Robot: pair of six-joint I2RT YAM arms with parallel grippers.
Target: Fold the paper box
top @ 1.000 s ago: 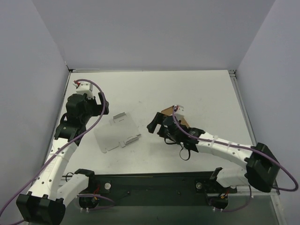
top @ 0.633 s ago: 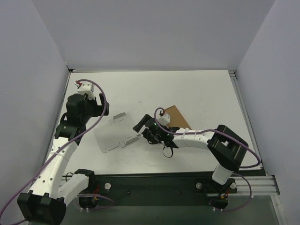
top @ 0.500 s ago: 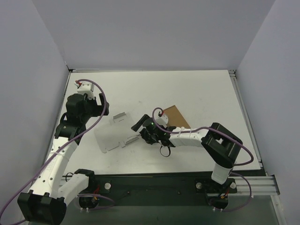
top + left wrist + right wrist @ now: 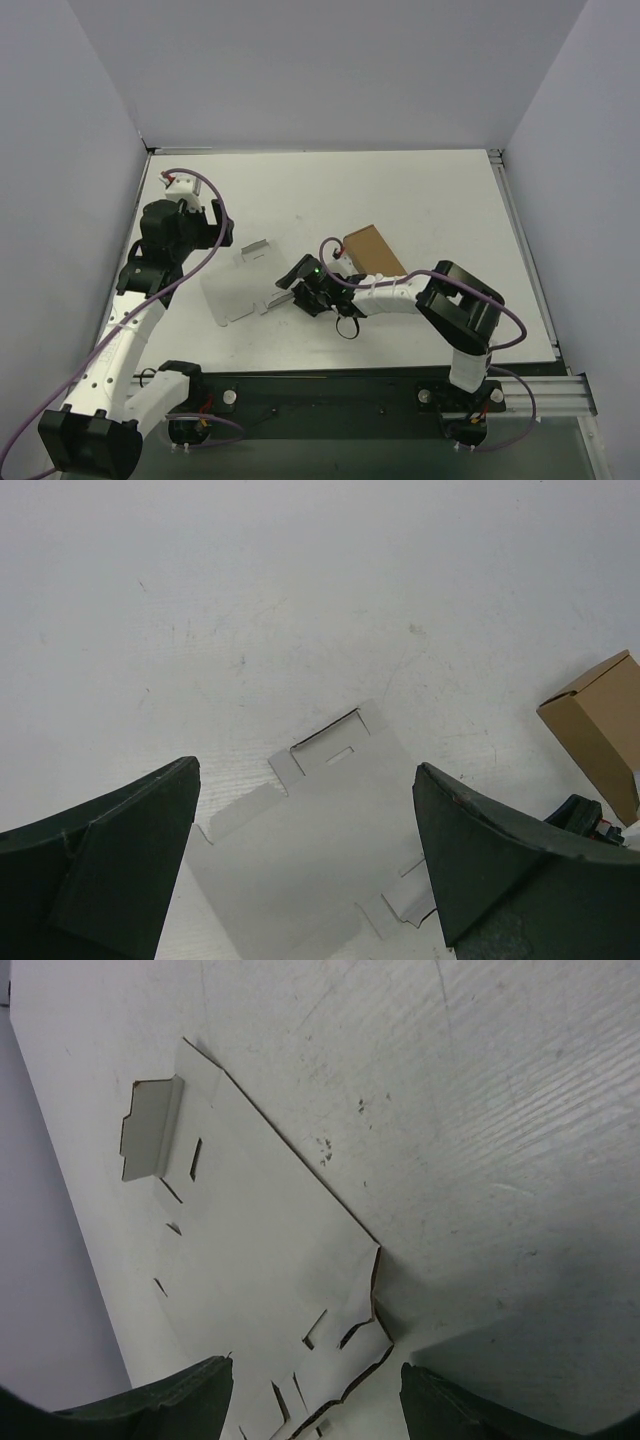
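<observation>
The paper box (image 4: pixel 248 283) is a flat white-grey blank with tabs and slots, lying on the table left of centre. My right gripper (image 4: pixel 292 283) is low at its right edge, open. In the right wrist view the blank (image 4: pixel 250 1260) fills the left half, and its notched near corner lies between the spread fingers of that gripper (image 4: pixel 315 1365), which touch nothing. My left gripper (image 4: pixel 222 228) hangs open above and behind the blank's far left corner. In the left wrist view the blank (image 4: pixel 310 850) shows between the wide dark fingers of the left gripper (image 4: pixel 305 770).
A small closed brown cardboard box (image 4: pixel 372 250) sits just right of the right wrist and also shows in the left wrist view (image 4: pixel 598 725). Grey walls enclose the white table (image 4: pixel 420 190) on three sides. The black base rail (image 4: pixel 320 395) runs along the near edge.
My right arm has swung left from over the brown box to the blank's right edge, uncovering the brown box. Left arm and blank have stayed put.
</observation>
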